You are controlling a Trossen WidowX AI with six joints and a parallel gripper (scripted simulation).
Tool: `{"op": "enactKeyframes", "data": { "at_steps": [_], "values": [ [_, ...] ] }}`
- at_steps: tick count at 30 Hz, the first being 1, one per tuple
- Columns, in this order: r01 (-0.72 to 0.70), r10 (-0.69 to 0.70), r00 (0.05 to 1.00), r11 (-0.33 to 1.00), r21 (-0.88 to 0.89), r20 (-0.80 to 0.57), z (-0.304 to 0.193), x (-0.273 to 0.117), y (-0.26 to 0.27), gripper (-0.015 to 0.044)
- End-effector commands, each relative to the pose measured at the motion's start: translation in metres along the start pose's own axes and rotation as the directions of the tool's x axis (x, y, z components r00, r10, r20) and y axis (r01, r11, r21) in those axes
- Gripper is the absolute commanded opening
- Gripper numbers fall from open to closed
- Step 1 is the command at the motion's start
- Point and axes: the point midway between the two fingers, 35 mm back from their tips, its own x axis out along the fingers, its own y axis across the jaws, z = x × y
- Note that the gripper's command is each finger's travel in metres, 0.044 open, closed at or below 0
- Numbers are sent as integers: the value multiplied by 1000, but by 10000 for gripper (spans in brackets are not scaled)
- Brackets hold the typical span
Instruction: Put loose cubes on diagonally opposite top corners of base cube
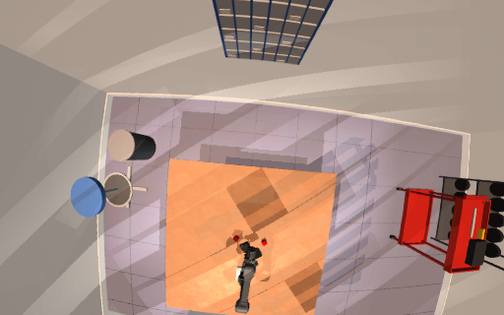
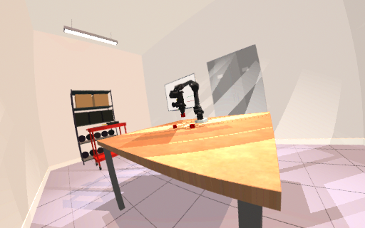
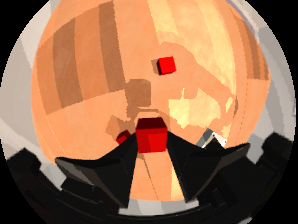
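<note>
Cube, glossy red | black angular claw: pinching it | tabletop: orange, wood-grained

I have one small, plain red cube pinched in my gripper, raised off the table and roughly level. A second red cube sits on the tabletop below, to the gripper's left. The third, also red, rests flat to its right, well apart from the second. I can't tell which is the base cube.
</note>
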Motion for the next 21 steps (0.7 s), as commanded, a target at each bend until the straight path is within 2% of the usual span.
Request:
{"op": "enactKeyframes", "data": {
  "at_steps": [1, 21],
  "values": [
    [-11, 11, 1000, 1000, -1, 10, 0, -8, 0, 105],
    [-15, 14, 1000, 983, 184, 6, -31, 18, 42, 105]
  ]
}}
